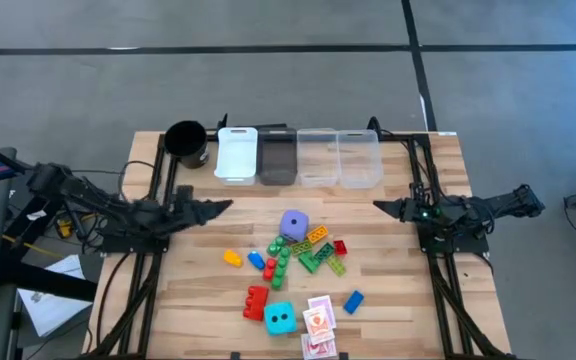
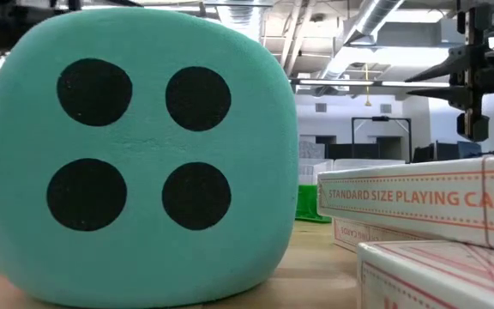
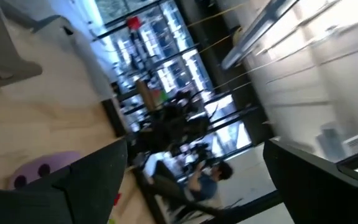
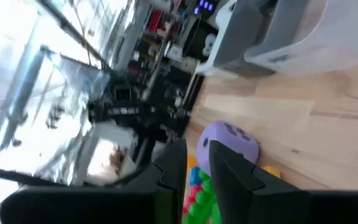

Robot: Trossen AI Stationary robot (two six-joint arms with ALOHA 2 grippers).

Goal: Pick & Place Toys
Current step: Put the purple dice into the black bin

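The toys lie in the middle of the wooden table: a purple die point(image 1: 294, 223), a cyan die point(image 1: 279, 318), red point(image 1: 256, 301), yellow point(image 1: 232, 258), blue point(image 1: 353, 301) and green bricks point(image 1: 280, 260), and red-white cards point(image 1: 319, 322). The cyan die point(image 2: 135, 154) rests on the tabletop and fills the low view, beside the card boxes point(image 2: 418, 197). My left gripper point(image 1: 218, 208) hovers left of the pile, open point(image 3: 191, 186), with nothing between its fingers. My right gripper point(image 1: 380, 207) hovers right of the pile, part open and empty, pointing toward the purple die point(image 4: 232, 142).
Along the far edge stand a black round cup point(image 1: 186, 142), a white bin point(image 1: 236, 153), a grey bin point(image 1: 277, 155) and two clear bins point(image 1: 317, 157) point(image 1: 359, 157). Bare wood lies between the bins and the toy pile.
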